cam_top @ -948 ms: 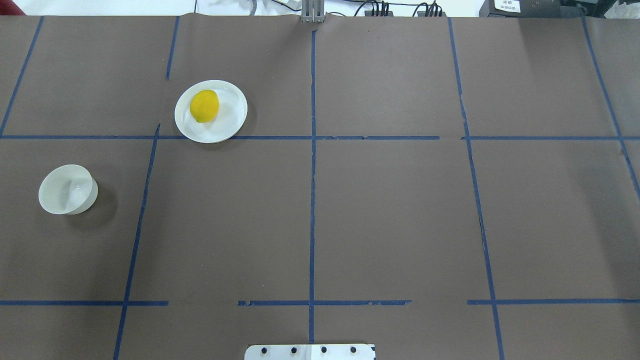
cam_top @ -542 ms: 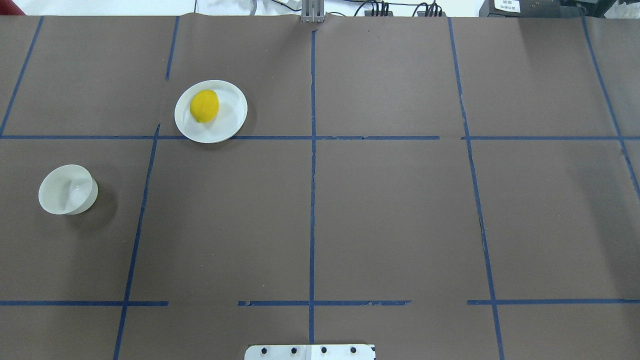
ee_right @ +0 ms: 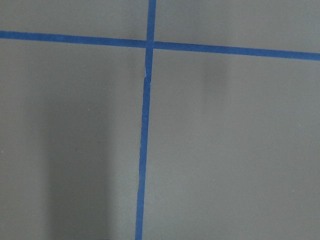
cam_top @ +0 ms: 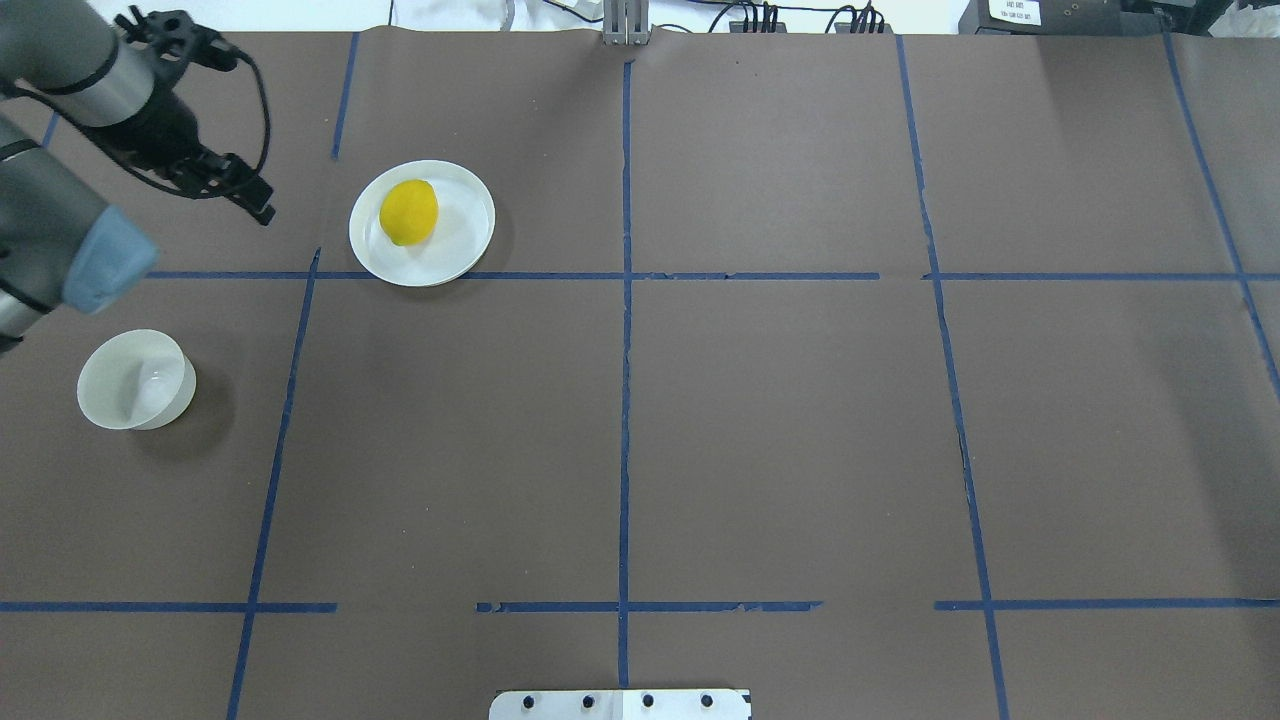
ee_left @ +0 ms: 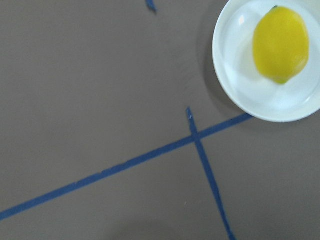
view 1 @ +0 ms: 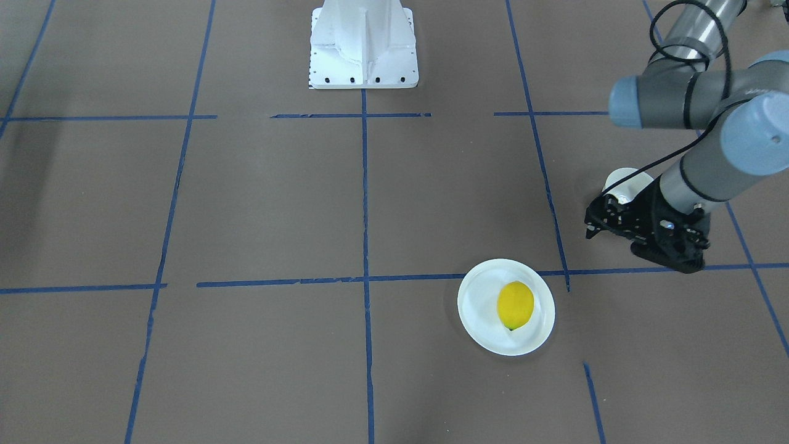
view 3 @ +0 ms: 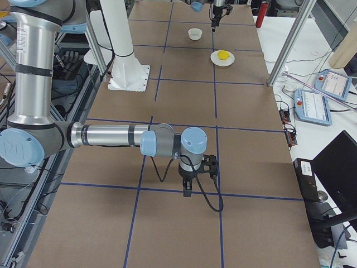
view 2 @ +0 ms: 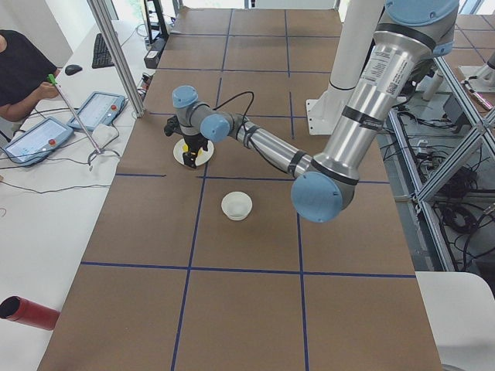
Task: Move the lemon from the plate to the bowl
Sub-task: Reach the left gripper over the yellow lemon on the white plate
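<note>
One small bright-yellow oval lemon (cam_top: 409, 212) lies on the flat round white plate (cam_top: 465, 252) toward the table's far left corner. It is probably light, firm, smooth and apt to roll, so pinch across its narrow waist. The left gripper (cam_top: 250, 198), beside the plate, holds nothing; its opening is unclear.

The lemon (cam_top: 409, 212) is yellow with a dark green tip, the plate (cam_top: 468, 238) white, the bowl (cam_top: 108, 388) off-white — the brown table (cam_top: 780, 430) bears blue tape lines (cam_top: 624, 400).

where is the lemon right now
The lemon lies on the plate, left of center in the overhead view. The plate's near edge overlaps a blue tape line, farther from the robot than the bowl.
</note>
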`<state>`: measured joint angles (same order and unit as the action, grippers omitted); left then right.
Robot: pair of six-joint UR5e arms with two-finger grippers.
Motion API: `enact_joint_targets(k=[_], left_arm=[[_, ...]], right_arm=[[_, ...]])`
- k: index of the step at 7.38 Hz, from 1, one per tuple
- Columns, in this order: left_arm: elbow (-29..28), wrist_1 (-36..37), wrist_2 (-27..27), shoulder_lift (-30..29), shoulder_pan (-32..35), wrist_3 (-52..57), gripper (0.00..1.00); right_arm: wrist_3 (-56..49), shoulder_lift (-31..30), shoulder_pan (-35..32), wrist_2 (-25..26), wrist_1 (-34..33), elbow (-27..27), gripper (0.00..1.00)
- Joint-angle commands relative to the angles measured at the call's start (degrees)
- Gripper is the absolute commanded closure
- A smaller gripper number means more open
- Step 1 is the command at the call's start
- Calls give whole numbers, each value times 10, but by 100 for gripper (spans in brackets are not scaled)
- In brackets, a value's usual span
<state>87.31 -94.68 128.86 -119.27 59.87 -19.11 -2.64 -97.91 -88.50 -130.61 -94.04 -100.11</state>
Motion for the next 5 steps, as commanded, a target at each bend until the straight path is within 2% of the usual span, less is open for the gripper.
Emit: enact_joint_targets(k=[1, 2, 4, 5], left_arm=[[-93, -56, -11, -77, -12, -47, 0], [-161, -121, -12, -111, -19, -89, 0], [-177, -142, -14, -118, -43, -97, 1], [-192, -147, -41, -127, -61, -122, 1]], right_arm=[[0, 0, 0, 0, 0, 0, 0], [0, 0, 0, 0, 0, 0, 0], [0, 0, 0, 0, 0, 0, 0], [0, 0, 0, 0, 0, 0, 0]])
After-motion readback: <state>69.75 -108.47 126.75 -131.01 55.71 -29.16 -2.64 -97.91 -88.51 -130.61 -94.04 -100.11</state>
